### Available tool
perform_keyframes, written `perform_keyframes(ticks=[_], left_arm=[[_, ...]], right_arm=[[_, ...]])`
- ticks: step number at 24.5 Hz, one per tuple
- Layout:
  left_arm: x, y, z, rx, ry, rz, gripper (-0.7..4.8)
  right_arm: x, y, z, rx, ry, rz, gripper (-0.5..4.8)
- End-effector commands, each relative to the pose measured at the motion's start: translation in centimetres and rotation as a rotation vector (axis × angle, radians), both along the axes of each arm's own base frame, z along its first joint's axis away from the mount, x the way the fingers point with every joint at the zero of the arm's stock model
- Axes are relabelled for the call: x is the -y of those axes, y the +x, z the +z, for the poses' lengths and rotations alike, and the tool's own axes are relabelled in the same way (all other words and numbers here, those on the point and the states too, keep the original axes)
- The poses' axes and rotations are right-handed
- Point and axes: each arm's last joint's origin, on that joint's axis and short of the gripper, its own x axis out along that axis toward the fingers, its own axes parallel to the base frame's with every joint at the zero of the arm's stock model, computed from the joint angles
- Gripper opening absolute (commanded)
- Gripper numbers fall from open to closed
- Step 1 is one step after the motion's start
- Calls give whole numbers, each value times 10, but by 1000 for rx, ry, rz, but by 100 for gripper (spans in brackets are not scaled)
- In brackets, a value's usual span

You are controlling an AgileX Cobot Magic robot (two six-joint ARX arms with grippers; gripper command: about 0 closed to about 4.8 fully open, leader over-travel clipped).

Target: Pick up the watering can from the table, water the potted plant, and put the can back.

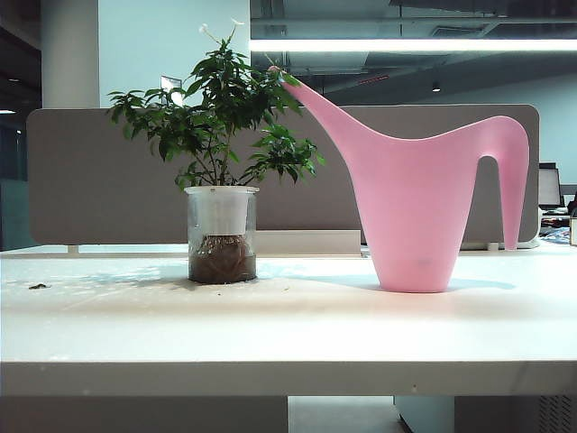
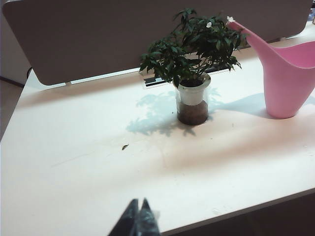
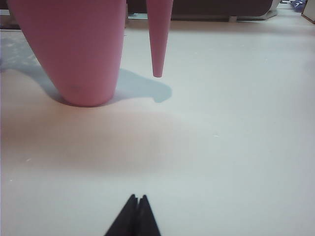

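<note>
The pink watering can [image 1: 415, 212] stands upright on the white table [image 1: 288, 334], right of the middle, its spout reaching over the potted plant [image 1: 221, 236]. The plant is bushy and dark green in a clear jar. Neither arm shows in the exterior view. From above the table's near edge, my left gripper [image 2: 139, 202] looks onto the plant [image 2: 192, 103] and the can [image 2: 288, 83]; its fingers are pressed together and hold nothing. My right gripper [image 3: 138, 197] sits low over the table, shut and empty, well short of the can's body [image 3: 74, 49] and its hanging handle tip [image 3: 157, 44].
A grey partition [image 1: 99, 180] runs behind the table's back edge. A dark speck of dirt [image 1: 38, 286] lies at the far left.
</note>
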Motion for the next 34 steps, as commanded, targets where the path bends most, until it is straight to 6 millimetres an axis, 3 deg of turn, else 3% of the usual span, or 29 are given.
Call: perform_keyframes(ticks=[1, 3, 5, 7, 9, 10, 11, 13, 14, 17, 24, 34], left_arm=[[5, 0, 1, -4, -57, -154, -5], [8, 1, 0, -16, -72, -238, -5], [9, 4, -1, -21, -74, -247, -5], [9, 4, -2, -25, -70, -248, -5], [9, 4, -2, -25, -70, -249, -5], [9, 4, -2, -25, -71, -251, -5], [9, 4, -2, -25, -70, -249, -5], [9, 4, -2, -25, -70, -250, -5], [9, 4, -2, -25, -70, -250, -5], [9, 4, -2, -26, -71, -252, -5], [9, 4, -2, -26, -72, -258, -5], [9, 4, -2, -24, -71, -250, -5]], right_arm=[[0, 1, 1, 29, 3, 2, -1], [0, 1, 2, 35, 128, -28, -1], [0, 0, 16, 116, 183, -22, -2], [2, -9, 62, 290, 143, -69, -5], [4, -12, 115, 366, -102, -134, -5], [4, -8, 129, 381, -139, -135, -1], [3, 5, 149, 410, -178, -130, 46], [3, 38, 170, 447, -175, -138, 153], [3, 52, 172, 442, -177, -146, 171], [8, 107, 151, 361, -175, -145, 186], [6, 180, 82, 272, -90, 14, 289], [5, 204, 37, 200, -84, 74, 317]])
